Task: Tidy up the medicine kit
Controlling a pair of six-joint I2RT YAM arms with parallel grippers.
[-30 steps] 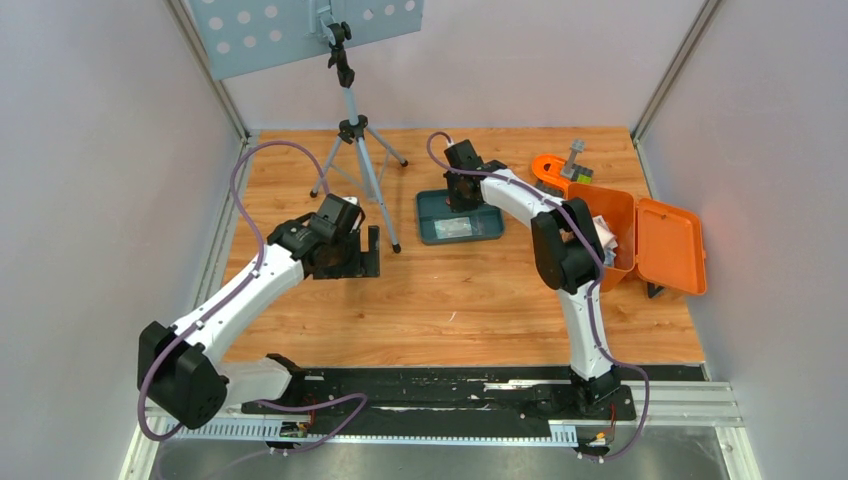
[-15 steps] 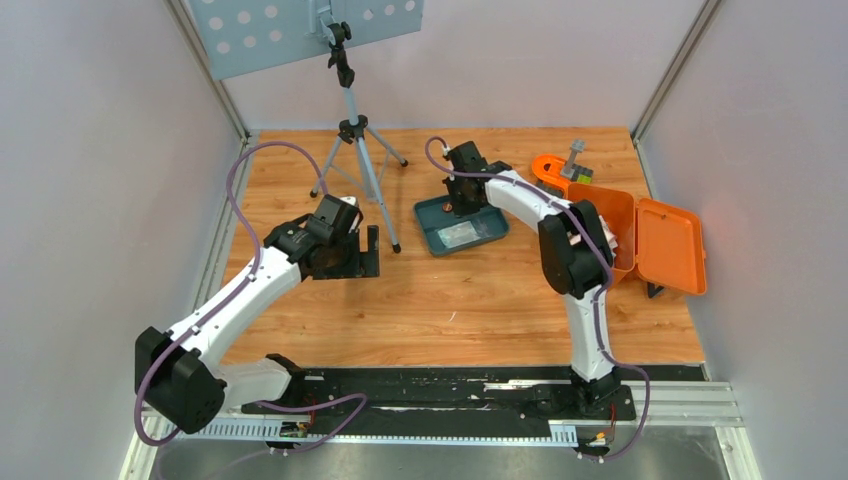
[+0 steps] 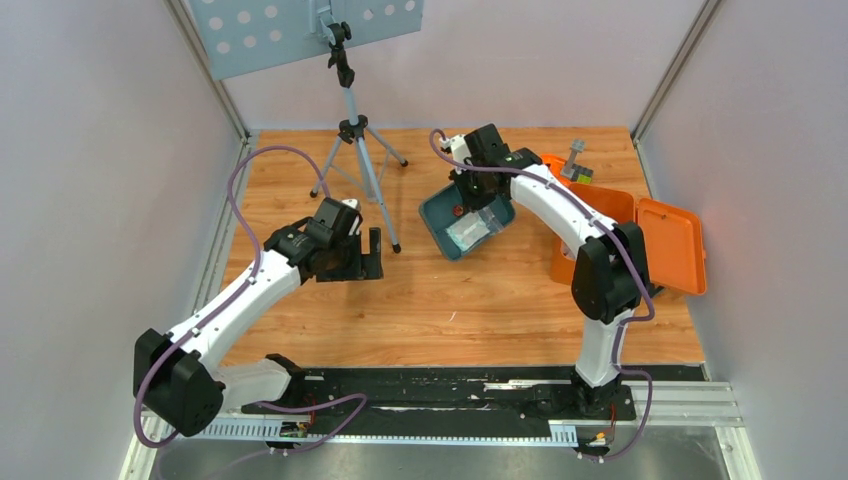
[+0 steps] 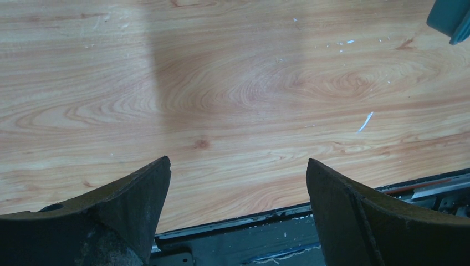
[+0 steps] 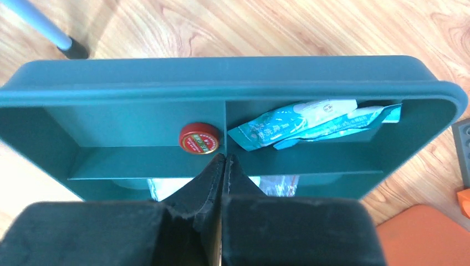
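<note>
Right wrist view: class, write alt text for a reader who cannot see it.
The right tool grips the centre divider of a teal tray. A small red round cap lies in one compartment, pale sachets in the next.

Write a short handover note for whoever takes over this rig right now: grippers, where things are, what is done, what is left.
Left gripper: open, empty, over bare table.
Right gripper: shut on the centre divider of the teal tray.
The medicine kit lies lid open at the table's right side, with the tray skewed to its left.
The tray holds a red-capped tin and sachets.
Done: tray gripped.
Left: probably set the tray into the kit and close the lid.
</note>
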